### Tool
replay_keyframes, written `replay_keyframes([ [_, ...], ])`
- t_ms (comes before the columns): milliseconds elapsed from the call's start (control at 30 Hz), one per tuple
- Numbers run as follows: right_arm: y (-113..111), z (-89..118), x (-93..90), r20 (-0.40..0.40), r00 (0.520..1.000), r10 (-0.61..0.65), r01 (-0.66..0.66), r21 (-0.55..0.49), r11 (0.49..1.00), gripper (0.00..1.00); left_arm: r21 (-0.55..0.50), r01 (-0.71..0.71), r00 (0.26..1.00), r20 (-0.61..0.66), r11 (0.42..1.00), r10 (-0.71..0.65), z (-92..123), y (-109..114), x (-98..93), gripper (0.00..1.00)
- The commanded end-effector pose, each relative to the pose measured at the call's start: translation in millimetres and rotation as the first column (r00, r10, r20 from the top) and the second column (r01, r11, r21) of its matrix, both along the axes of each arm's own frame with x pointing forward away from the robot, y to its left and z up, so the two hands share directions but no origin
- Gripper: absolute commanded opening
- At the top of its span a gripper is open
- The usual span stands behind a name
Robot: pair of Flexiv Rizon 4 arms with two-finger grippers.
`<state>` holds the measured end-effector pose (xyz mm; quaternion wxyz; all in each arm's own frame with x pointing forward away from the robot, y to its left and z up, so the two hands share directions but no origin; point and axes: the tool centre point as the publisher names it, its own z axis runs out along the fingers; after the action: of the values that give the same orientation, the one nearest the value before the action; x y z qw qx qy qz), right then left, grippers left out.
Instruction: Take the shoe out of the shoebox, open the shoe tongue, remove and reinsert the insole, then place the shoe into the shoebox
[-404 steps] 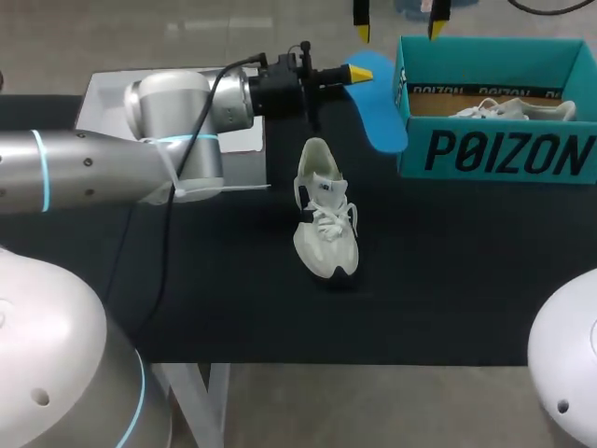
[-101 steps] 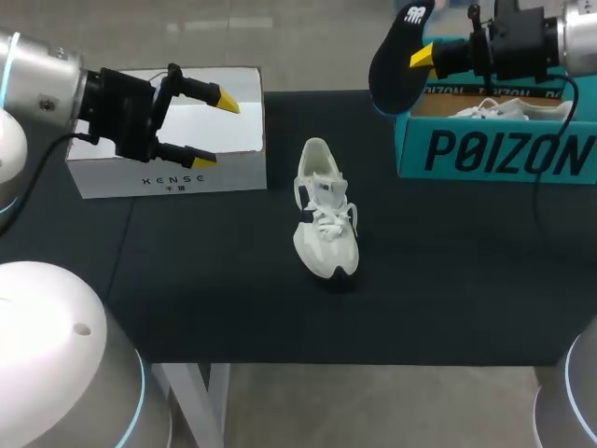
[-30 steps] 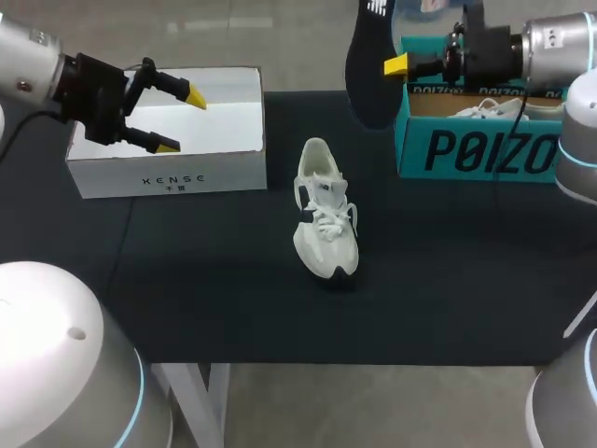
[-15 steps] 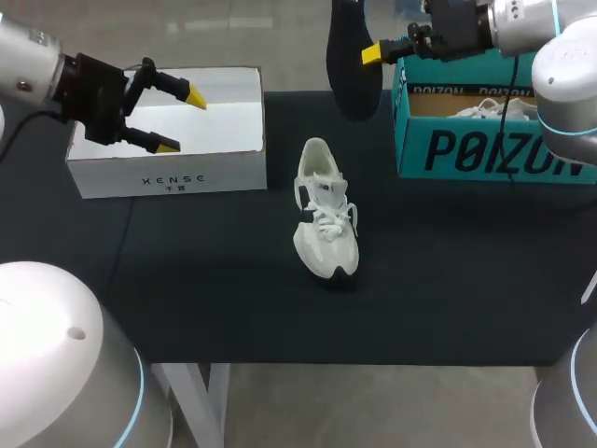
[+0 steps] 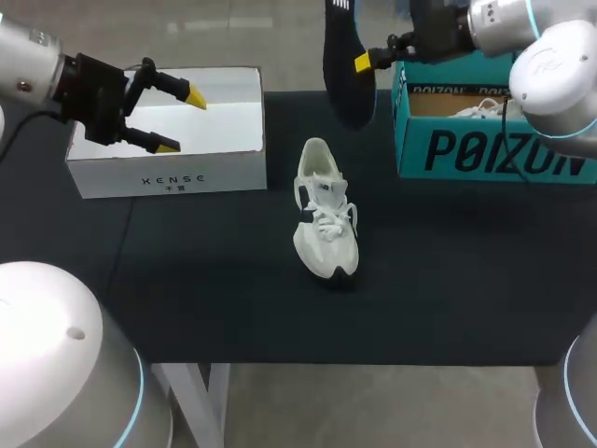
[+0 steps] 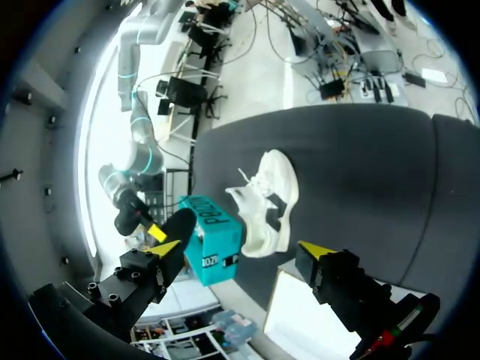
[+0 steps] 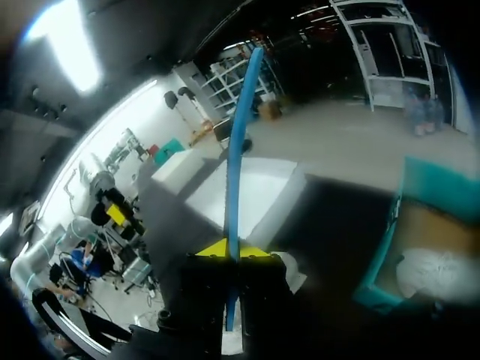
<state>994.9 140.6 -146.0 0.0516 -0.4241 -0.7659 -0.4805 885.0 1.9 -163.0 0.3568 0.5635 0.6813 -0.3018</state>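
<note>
While right gripper [image 5: 364, 63] clamps insole [image 5: 340, 56] at 12 o'clock of shoe [image 5: 324, 210] | left gripper [image 5: 177, 119] splayed | risk: edge-held insole may swivel.

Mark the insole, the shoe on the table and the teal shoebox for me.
insole [image 5: 341, 79]: head view, middle of its dark face.
shoe [image 5: 326, 219]: head view, on the laces.
shoebox [image 5: 494, 149]: head view, on its front wall.

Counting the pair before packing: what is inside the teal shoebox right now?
A white shoe lies inside the teal shoebox, on its brown floor. The right arm covers the box's right end and the front wall hides the floor behind it, so nothing more can be confirmed.
</note>
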Motion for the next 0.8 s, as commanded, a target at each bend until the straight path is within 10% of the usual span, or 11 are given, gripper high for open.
replay_keyframes([
  [33,23,-10,12.0,0.028,0.997,-0.075,0.077,-0.078,0.994,0.0,0.004,0.0,1.0,-0.001,1.0,0.0,0,0,0.0,1.0],
  [533,43,-65,21.0,0.059,0.998,0.029,-0.035,0.111,0.993,0.0,0.004,0.0,1.0,-0.001,1.0,0.0,0,0,0.0,1.0],
  [800,49,-73,23.2,0.011,0.999,0.04,-0.04,-0.011,0.999,0.0,0.004,0.0,1.0,-0.001,1.0,0.0,0,0,0.0,1.0],
])
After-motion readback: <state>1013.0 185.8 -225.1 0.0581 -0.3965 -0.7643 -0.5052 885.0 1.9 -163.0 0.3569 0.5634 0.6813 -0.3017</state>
